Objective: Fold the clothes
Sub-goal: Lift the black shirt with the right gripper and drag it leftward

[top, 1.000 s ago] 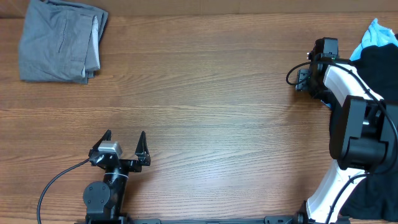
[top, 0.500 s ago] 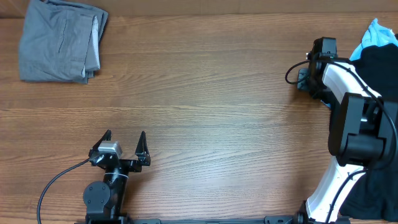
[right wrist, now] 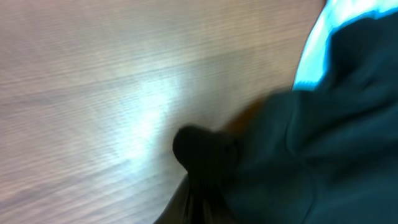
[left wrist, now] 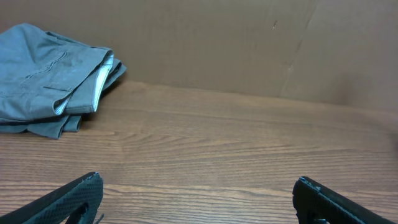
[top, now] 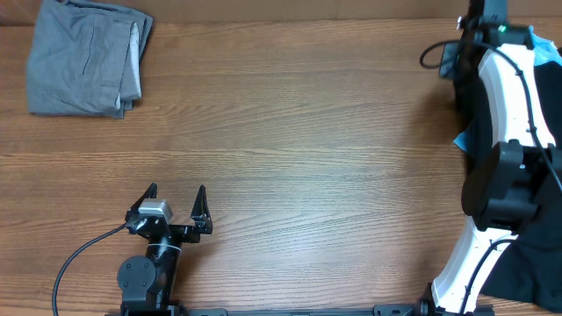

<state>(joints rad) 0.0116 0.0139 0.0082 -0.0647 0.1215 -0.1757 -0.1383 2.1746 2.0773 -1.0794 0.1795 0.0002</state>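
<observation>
Grey garment (top: 83, 60), folded, lies at the wooden bench's (top: 307, 132) far left corner. Left gripper (top: 172, 204) sits near the front, jaws apart. Right gripper (top: 481, 16) is cut off by the frame; blur hides its jaws among black T-shirt (right wrist: 323, 137) and light blue shirt (right wrist: 317, 50). Cardboard wall (left wrist: 217, 43) behind.

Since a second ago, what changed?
The white right arm swung toward the wooden table's far edge, over the pile of black and light blue clothes, which shifted with it; grasp unclear. Open left tool and folded grey garment stayed put.
</observation>
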